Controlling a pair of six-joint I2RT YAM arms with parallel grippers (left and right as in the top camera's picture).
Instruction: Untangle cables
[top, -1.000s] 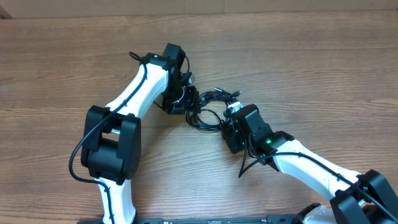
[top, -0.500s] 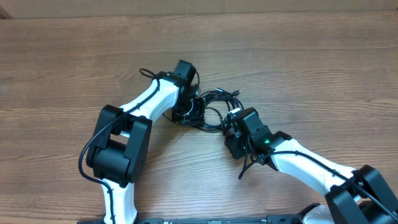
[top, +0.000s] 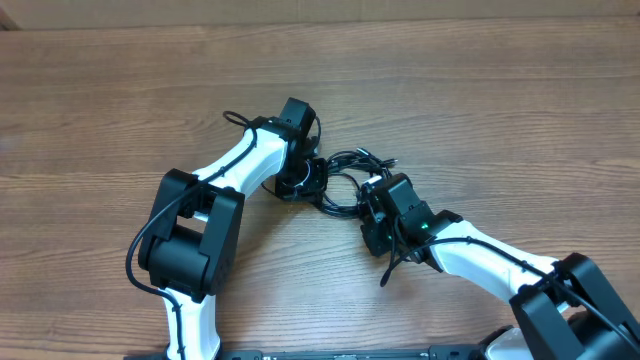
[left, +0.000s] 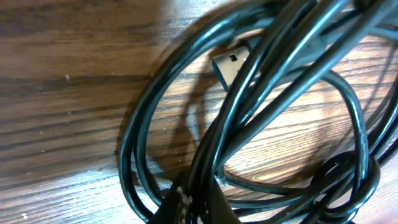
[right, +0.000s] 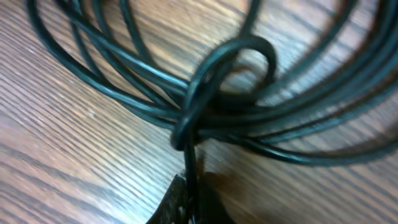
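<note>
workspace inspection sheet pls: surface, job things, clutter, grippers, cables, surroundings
surface: wooden table, bare grain around the arms
job's things: cables, one tangled black bundle between the two grippers; bluish plug end lies among the loops
clutter: nothing seen
grippers: left gripper shut on the cables; right gripper shut on the cables
cables: arm wires, black, loop along the arms, apart from the tangle
surroundings: tan strip past the table's far edge

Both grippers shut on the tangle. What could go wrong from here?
Right gripper holds a strand feeding the loop around the cables; pulling could cinch it tighter.
Left gripper seems to pinch several strands at once, so the bundle may drag rather than separate.
The blue plug could snag inside the coils.
</note>
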